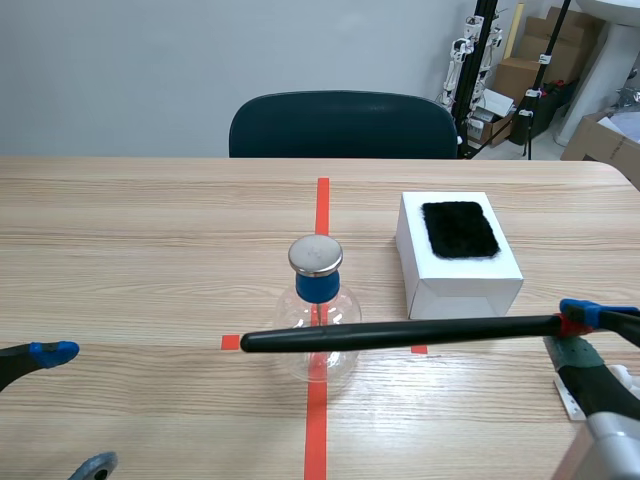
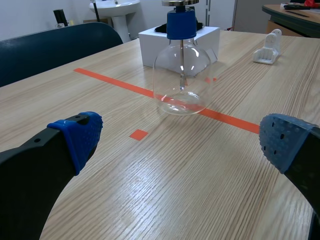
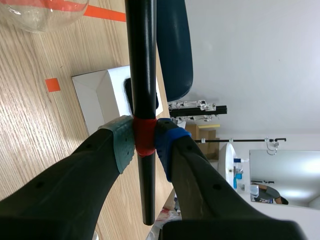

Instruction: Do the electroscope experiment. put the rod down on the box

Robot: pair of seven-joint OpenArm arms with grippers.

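Observation:
A long black rod (image 1: 400, 333) with a red band lies level in the air, held at its right end by my right gripper (image 1: 578, 318), which is shut on it. Its free tip reaches in front of the electroscope (image 1: 316, 310), a clear glass flask with a blue neck and a metal cap. The white box (image 1: 458, 262) with a black fur patch (image 1: 459, 229) stands behind the rod, right of the flask. In the right wrist view the rod (image 3: 141, 65) runs ahead between the pads (image 3: 121, 142), over the box (image 3: 97, 95). My left gripper (image 2: 175, 137) is open, short of the flask (image 2: 181, 65).
A dark chair (image 1: 343, 125) stands behind the table's far edge. A small white fixture (image 2: 267, 50) sits on the table beyond the flask in the left wrist view. Boxes and stands fill the room's back right corner.

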